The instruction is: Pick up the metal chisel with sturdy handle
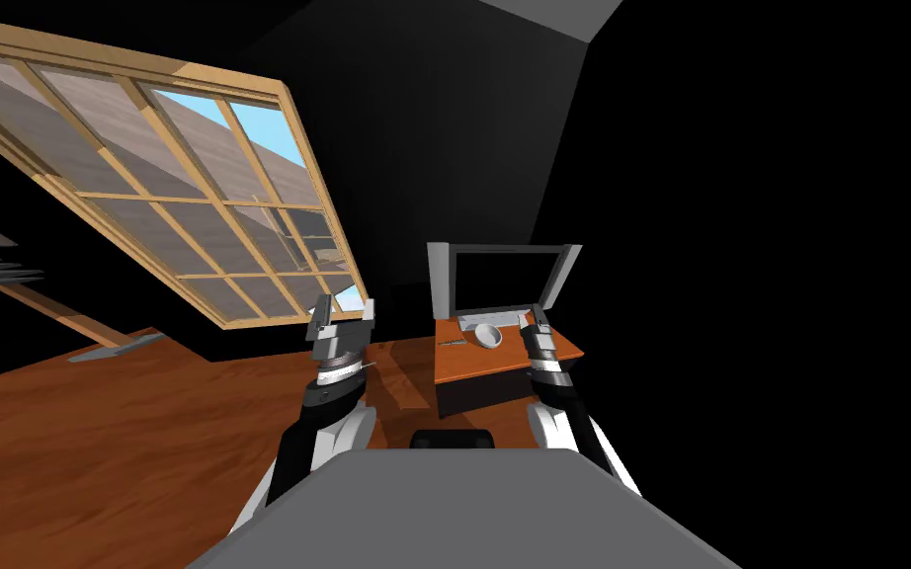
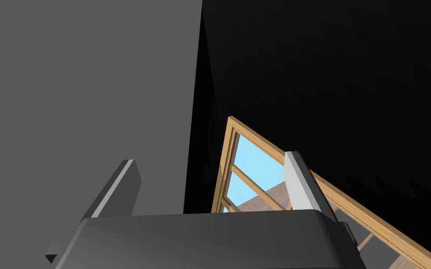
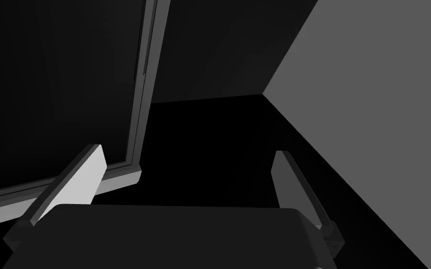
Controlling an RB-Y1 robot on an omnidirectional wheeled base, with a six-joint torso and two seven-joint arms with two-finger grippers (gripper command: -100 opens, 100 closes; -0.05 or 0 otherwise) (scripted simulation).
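Two grippers, head view: the left gripper point(image 1: 345, 309) hung over the wooden floor point(image 1: 98, 445) at about nine o'clock of the desk point(image 1: 463, 368). The right gripper point(image 1: 539, 318) hovered over the desk's far right part, just in front of the monitor point(image 1: 503, 280).
Chisel, head view: the chisel point(image 1: 451, 342) showed as a thin grey sliver lying flat on the desk top, at nine o'clock of the white bowl point(image 1: 488, 336) and apart from it. Nothing touched it.
Risk, head view: the bowl sat between the right gripper and the chisel, so I judged a straight sweep across could knock it. The chisel lay so low that the blades might skate over it or scrape the desk.
Left wrist view: the left gripper point(image 2: 211, 158) had its fingers point(image 2: 298, 187) spread wide, about a third of the frame apart, with nothing between them.
Right wrist view: the right gripper point(image 3: 187, 150) was equally wide, holding and touching nothing. The monitor's grey frame point(image 3: 140, 116) rose close beyond one finger point(image 3: 81, 180).
Risk, right wrist view: I reckoned any forward drift could strike that frame.
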